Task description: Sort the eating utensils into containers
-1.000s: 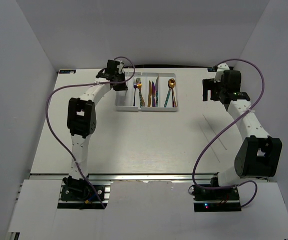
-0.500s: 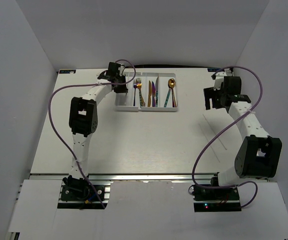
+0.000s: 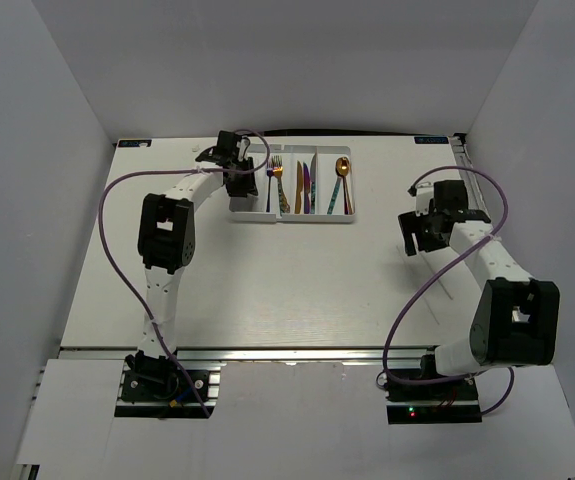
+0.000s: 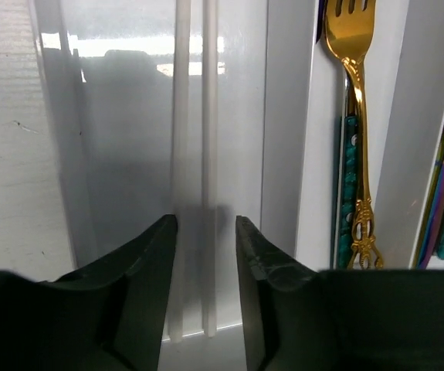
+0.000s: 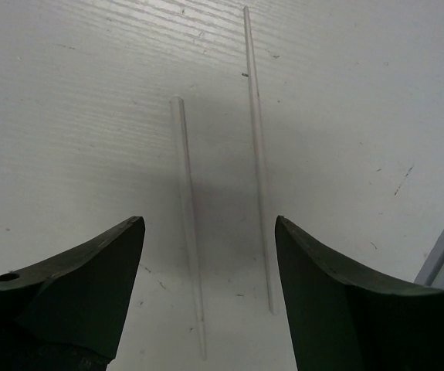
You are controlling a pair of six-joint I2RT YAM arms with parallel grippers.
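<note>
The white four-compartment tray [image 3: 292,218] stands at the back middle of the table. It holds forks [image 3: 277,178], knives [image 3: 305,185] and spoons [image 3: 342,170]. My left gripper [image 3: 244,182] hangs over the tray's leftmost compartment [image 4: 129,139], its jaws a little apart [image 4: 206,218]. Two white sticks [image 4: 195,154] lie on the compartment floor between the jaws, not pinched. A gold fork [image 4: 354,116] over a teal handle [image 4: 348,193] lies in the compartment beside it. My right gripper [image 3: 411,236] is wide open [image 5: 208,220] and empty, low over the table.
Two thin clear sticks [image 5: 187,193] [image 5: 256,139] lie on the bare table under the right gripper; they show as faint lines [image 3: 439,275] in the top view. Purple cables loop off both arms. White walls close in the table's sides and back.
My right arm has swung from the back right corner toward the near side and come down over the thin sticks. My left gripper has shifted slightly at the tray's left compartment.
</note>
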